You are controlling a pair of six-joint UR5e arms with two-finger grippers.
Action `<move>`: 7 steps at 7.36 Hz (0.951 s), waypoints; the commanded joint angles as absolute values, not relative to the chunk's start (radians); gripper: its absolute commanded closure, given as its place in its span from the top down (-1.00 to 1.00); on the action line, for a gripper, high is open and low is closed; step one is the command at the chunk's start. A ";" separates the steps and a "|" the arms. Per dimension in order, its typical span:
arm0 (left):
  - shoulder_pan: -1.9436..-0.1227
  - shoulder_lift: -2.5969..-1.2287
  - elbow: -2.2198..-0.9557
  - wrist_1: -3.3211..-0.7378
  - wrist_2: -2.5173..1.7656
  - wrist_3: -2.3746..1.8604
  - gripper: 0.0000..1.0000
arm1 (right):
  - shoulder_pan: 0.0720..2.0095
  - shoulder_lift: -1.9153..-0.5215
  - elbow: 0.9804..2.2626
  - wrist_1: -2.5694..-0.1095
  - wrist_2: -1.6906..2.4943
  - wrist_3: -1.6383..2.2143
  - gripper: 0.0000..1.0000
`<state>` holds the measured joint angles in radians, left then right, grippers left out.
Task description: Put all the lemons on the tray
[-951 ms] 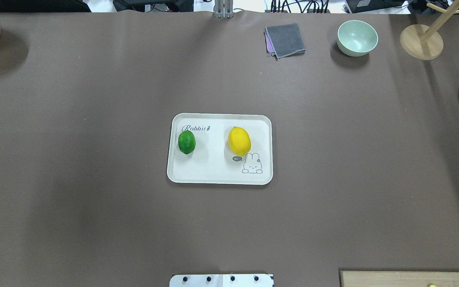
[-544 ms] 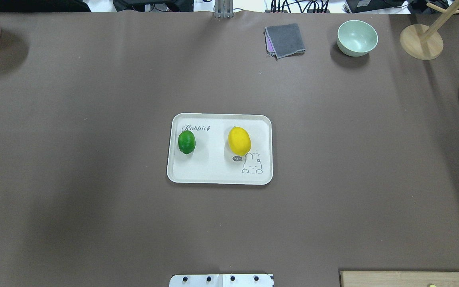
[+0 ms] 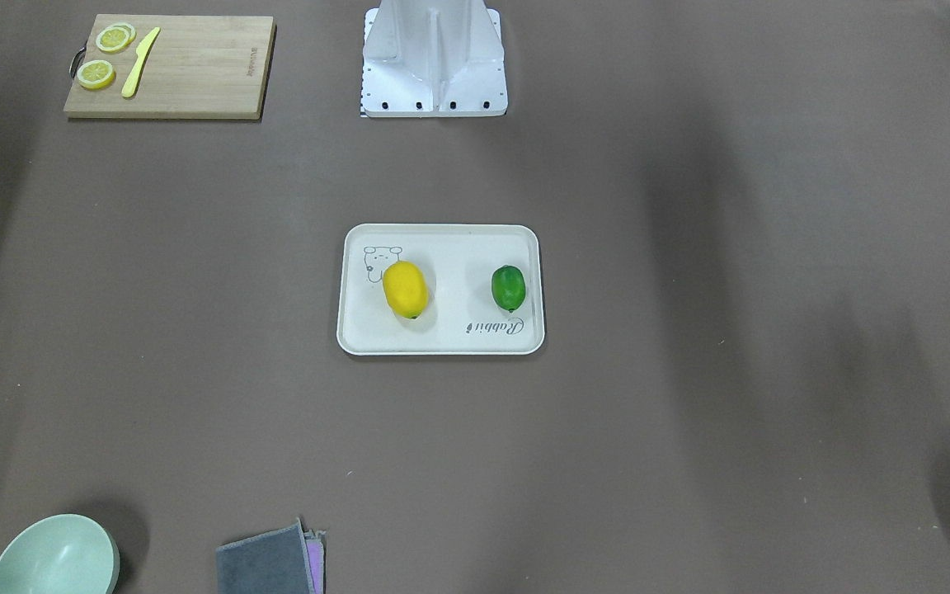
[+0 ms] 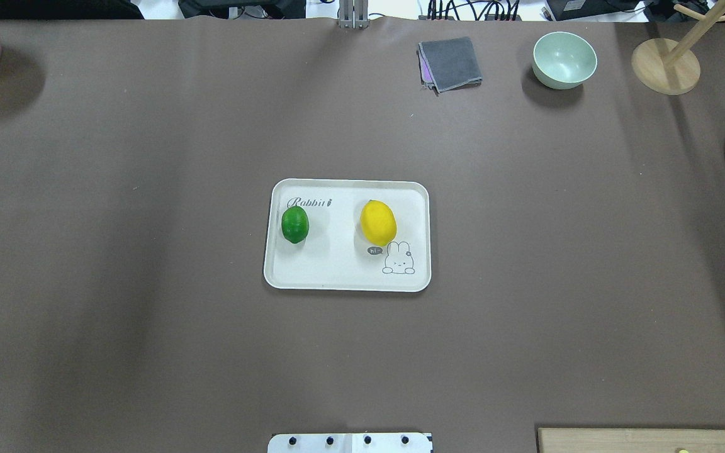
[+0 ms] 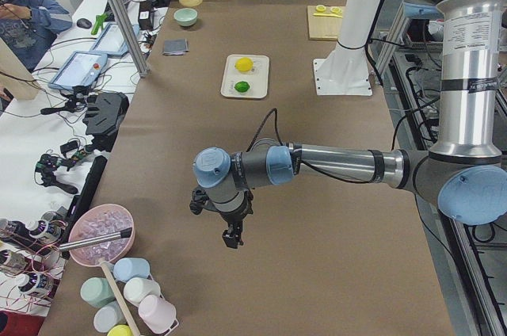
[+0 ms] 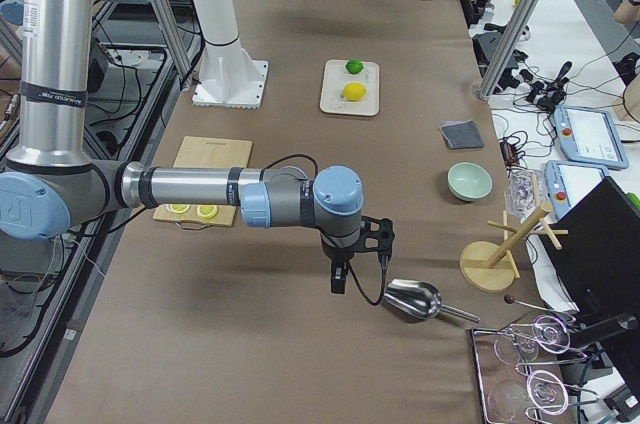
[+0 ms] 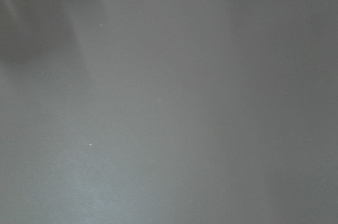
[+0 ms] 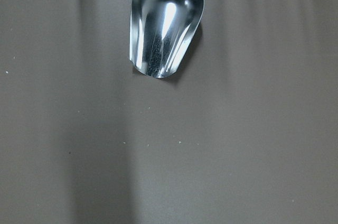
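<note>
Nearest the robot, a bamboo board [image 3: 195, 66] with lemon slices [image 3: 96, 74] and a yellow knife [image 3: 140, 62] lies at the bench [image 4: 148, 327] edge; the top view shows only part of it. In mid-bench the flat off-white tray [image 4: 347, 277], with rounded corners, carries both lemons, well apart: the smooth yellow lemon [image 4: 378, 223] beside the small drawing and the glossy green lemon [image 4: 294, 224] under the lettering. We see wide bare brown surface around the tray. At the far edge lie a grey cloth [image 4: 450, 63] and a pale green bowl [image 4: 564, 60]. Only the side views show the left arm [image 5: 333, 163] near a pink bowl [image 5: 101, 233], and the right arm [image 6: 190, 187] near a shiny metal scoop [image 6: 412, 299]. Whether their jaws are wide or narrow, we cannot tell.
</note>
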<state>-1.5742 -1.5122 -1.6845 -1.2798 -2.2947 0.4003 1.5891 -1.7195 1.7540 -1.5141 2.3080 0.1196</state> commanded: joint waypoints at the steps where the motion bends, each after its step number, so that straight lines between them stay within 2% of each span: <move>1: -1.601 -1.511 -1.667 -1.263 -2.289 0.405 0.96 | 1.589 -1.721 1.755 -1.516 2.309 0.120 1.00; 4: -1.605 -1.542 -1.663 -1.184 -2.296 0.400 0.96 | 1.594 -1.724 1.761 -1.516 2.313 0.120 1.00; 5: -1.609 -1.540 -1.672 -1.190 -2.298 0.391 0.81 | 1.594 -1.724 1.763 -1.516 2.312 0.120 1.00; 6: -1.612 -1.583 -1.660 -1.175 -2.295 0.371 0.97 | 1.594 -1.724 1.763 -1.516 2.313 0.120 1.00; 7: -1.611 -1.572 -1.657 -1.175 -2.301 0.370 0.97 | 1.594 -1.724 1.763 -1.517 2.313 0.120 1.00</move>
